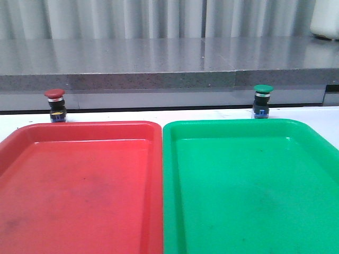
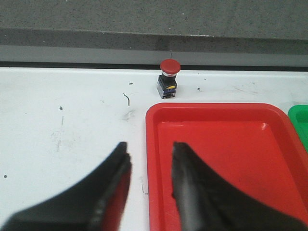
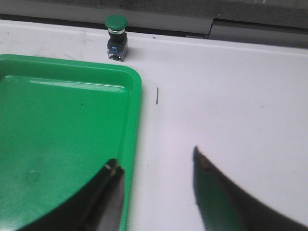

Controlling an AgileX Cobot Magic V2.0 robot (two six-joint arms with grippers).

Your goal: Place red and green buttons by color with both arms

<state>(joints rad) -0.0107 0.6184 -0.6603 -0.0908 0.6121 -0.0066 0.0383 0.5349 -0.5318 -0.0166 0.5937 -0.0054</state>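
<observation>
The red button (image 1: 55,105) stands upright on the white table behind the red tray's (image 1: 32,138) far left corner; it also shows in the left wrist view (image 2: 169,77). The green button (image 1: 261,100) stands upright behind the green tray's (image 1: 296,129) far edge; it also shows in the right wrist view (image 3: 116,41). My left gripper (image 2: 149,151) is open and empty over the red tray's (image 2: 155,144) left rim, well short of the red button. My right gripper (image 3: 154,161) is open and empty over the green tray's (image 3: 137,101) right rim. Neither gripper shows in the front view.
A grey stone ledge (image 1: 159,71) runs along the back of the table just behind both buttons. The two trays lie side by side, touching at the middle. A white container (image 1: 325,21) stands on the ledge at far right.
</observation>
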